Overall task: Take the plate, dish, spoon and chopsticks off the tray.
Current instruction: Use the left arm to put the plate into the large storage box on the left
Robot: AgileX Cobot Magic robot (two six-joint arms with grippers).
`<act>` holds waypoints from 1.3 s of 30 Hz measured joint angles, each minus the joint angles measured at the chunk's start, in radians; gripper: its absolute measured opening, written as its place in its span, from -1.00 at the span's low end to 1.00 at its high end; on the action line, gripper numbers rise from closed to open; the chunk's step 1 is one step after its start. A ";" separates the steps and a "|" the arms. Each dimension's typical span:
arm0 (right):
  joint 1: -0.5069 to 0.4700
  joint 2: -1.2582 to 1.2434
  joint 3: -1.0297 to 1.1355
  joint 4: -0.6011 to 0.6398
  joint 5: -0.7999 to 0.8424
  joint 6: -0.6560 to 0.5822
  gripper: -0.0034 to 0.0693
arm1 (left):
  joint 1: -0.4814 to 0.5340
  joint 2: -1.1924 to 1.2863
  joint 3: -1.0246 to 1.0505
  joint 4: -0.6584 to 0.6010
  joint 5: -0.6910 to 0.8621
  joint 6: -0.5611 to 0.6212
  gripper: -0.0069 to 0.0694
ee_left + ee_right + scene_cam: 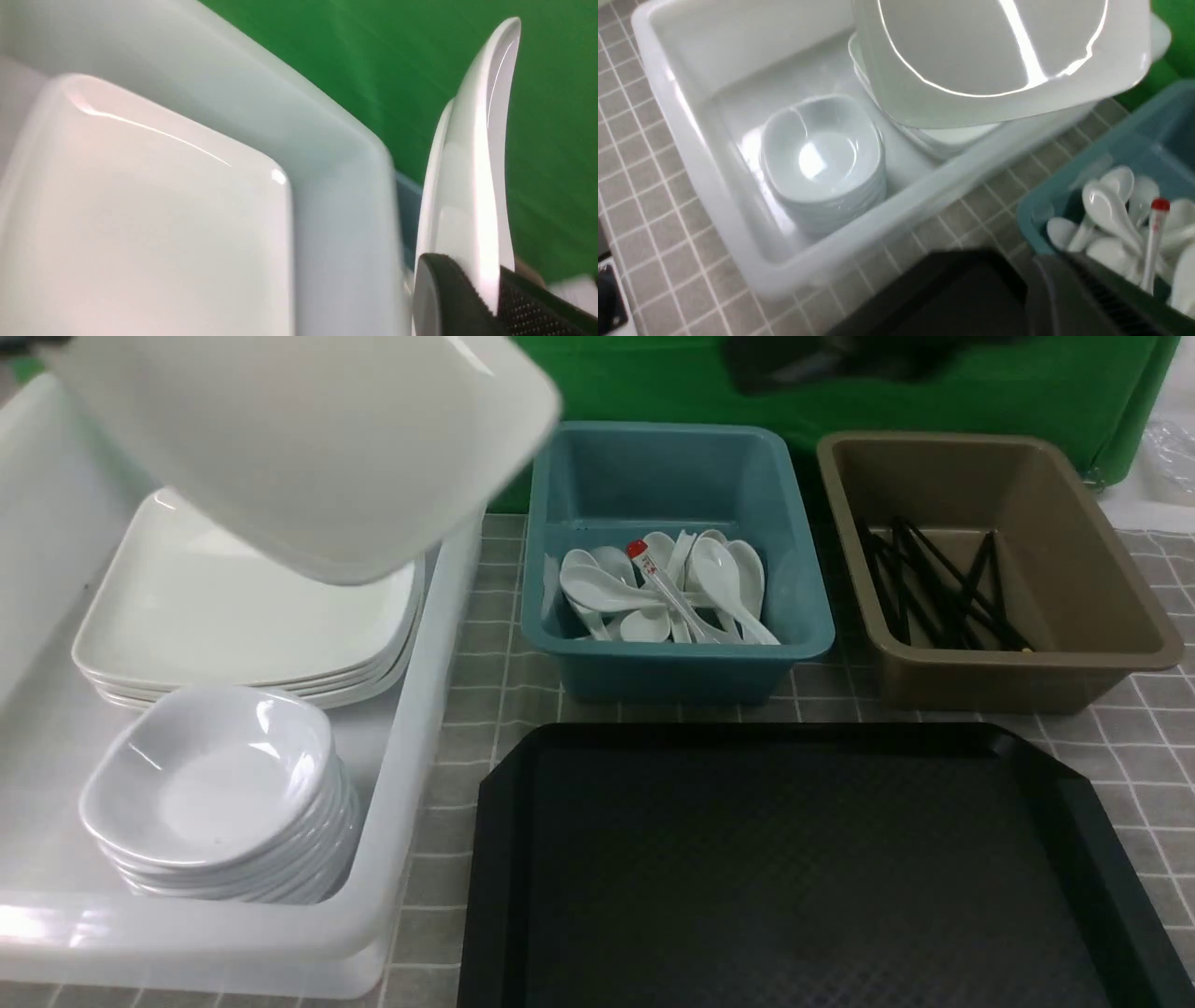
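Seen from the front, the plate (308, 439) hung tilted in the air above a white bin (411, 728), over a plate stack (233, 616) and, nearer the camera, a pile of dishes (215, 784). The black tray (794, 868) lay bare on the checked tabletop (485, 653). Behind the tray, a teal tub (672, 672) held spoons (719, 574) and a clear, red-tipped stick (658, 581), while a brown tub (1008, 677) beside it held chopsticks (943, 588). From the left wrist, the left end effector (490, 298) was clamped on the plate's rim, its jaws pressed to either face. The plate appeared edge-on against a green backdrop (327, 56), with the plate stack below. From the right wrist, the right end effector (1073, 294) showed only as a dark shape, closed with nothing in it, above the tray's corner and the teal tub. The held plate hovered over the bin's far end, apart from the dishes.
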 joint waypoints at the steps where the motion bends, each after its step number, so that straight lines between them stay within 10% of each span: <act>1: 0.016 0.039 -0.043 -0.003 -0.021 0.003 -0.84 | 0.018 -0.001 0.044 -0.040 -0.046 0.039 -0.73; 11: 0.091 0.313 -0.299 -0.014 -0.141 -0.006 -0.84 | 0.033 0.068 0.278 -0.322 -0.409 0.192 -0.73; 24: 0.124 0.339 -0.302 -0.015 -0.151 0.000 -0.84 | 0.033 0.233 0.280 -0.367 -0.286 0.288 -0.68; 39: 0.124 0.339 -0.302 -0.016 -0.083 0.041 -0.83 | 0.033 0.105 0.278 0.132 -0.290 0.115 0.78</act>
